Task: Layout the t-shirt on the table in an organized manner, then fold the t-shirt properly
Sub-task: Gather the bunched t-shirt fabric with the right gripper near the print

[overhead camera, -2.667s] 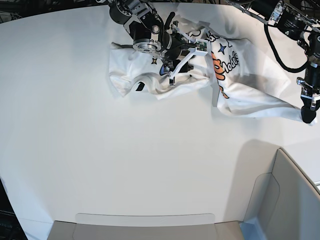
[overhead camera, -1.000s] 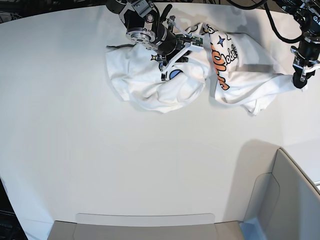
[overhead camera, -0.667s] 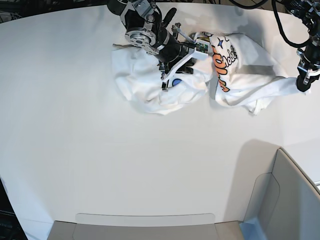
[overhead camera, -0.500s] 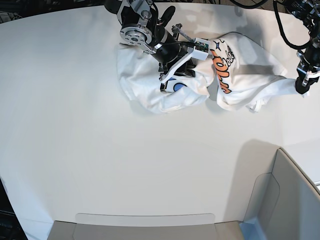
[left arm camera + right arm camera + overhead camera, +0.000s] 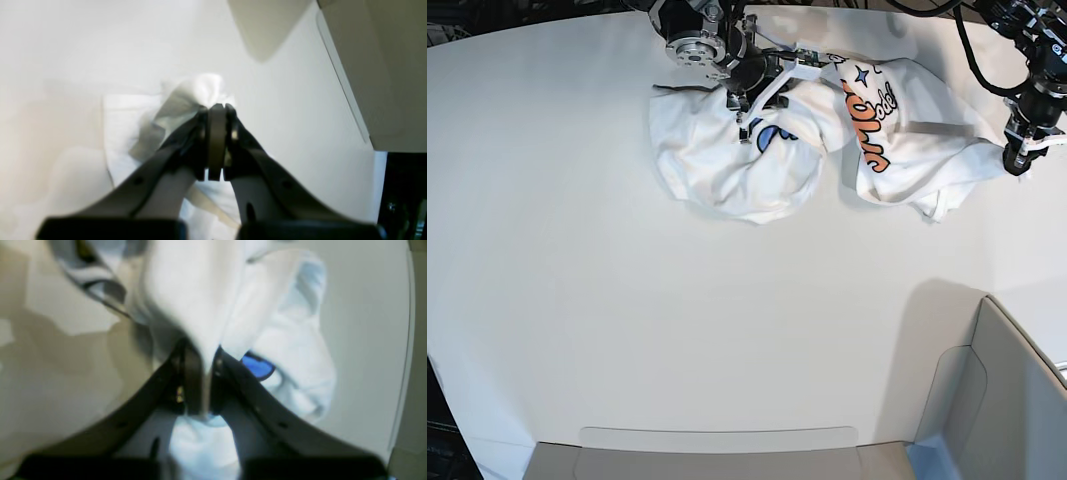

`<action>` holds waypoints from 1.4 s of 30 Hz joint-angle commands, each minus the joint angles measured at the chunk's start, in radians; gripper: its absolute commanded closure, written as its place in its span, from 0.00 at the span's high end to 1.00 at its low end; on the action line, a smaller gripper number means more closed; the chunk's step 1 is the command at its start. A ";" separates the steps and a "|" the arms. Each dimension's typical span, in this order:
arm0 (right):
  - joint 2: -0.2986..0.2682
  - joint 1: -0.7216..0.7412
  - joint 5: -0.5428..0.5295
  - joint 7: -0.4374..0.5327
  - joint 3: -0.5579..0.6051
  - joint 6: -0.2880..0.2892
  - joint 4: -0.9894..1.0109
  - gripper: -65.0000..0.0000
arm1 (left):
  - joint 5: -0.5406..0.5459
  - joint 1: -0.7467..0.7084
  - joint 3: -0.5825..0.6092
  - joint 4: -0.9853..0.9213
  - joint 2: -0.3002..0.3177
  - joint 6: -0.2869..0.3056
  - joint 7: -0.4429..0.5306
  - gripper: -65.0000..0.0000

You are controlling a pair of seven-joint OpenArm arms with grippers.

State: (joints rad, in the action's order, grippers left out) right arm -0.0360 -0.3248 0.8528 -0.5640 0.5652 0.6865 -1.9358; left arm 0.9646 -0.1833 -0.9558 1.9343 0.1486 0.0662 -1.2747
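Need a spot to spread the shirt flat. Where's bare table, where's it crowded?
Bare: the table from the t-shirt toward the camera, and everything on the picture's left of it. Crowded: the far edge, where both arms work the bunched shirt; bin wall in the near-right corner.

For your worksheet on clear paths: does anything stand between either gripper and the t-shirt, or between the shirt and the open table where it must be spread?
Nothing visible does. The left gripper and right gripper both already pinch the t-shirt, and the table in front of it lies bare.
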 commanded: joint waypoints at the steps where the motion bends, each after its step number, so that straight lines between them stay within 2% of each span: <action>1: 0.021 0.033 0.001 0.006 0.008 0.012 -0.029 0.18 | 0.001 0.003 -0.002 0.018 0.004 0.002 0.007 0.01; 3: 0.002 0.060 0.000 -0.037 0.042 0.012 -0.030 0.27 | 0.001 0.003 0.001 0.020 0.004 0.002 0.007 0.01; 5: -0.011 0.071 -0.005 -0.061 0.071 0.012 -0.032 0.30 | 0.001 0.003 -0.001 0.020 0.004 0.002 0.007 0.01; 17: -0.015 0.088 -0.007 -0.061 0.233 0.012 -0.066 0.30 | 0.001 0.003 -0.007 0.020 0.004 0.002 0.007 0.01; 27: -0.011 0.095 -0.005 -0.063 0.238 0.012 -0.087 0.30 | 0.001 0.003 -0.007 0.020 0.004 0.002 0.007 0.01; 29: -0.011 0.092 -0.004 -0.063 0.238 0.012 -0.101 0.26 | 0.001 0.003 -0.007 0.020 0.004 0.002 0.007 0.01; 34: -0.011 0.088 0.039 -0.063 0.238 0.012 -0.115 0.01 | 0.001 0.003 -0.007 0.020 0.004 0.002 0.007 0.01; 42: -0.009 0.094 0.052 -0.063 0.237 0.012 -0.113 0.00 | 0.001 0.003 -0.005 0.018 0.004 0.002 0.007 0.01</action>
State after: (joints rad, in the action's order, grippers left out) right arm -0.0902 -0.2108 0.9195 -0.6392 0.7643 0.6865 -2.0247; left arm 0.9493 -0.1829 -0.9611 1.9350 0.1383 0.0669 -1.2755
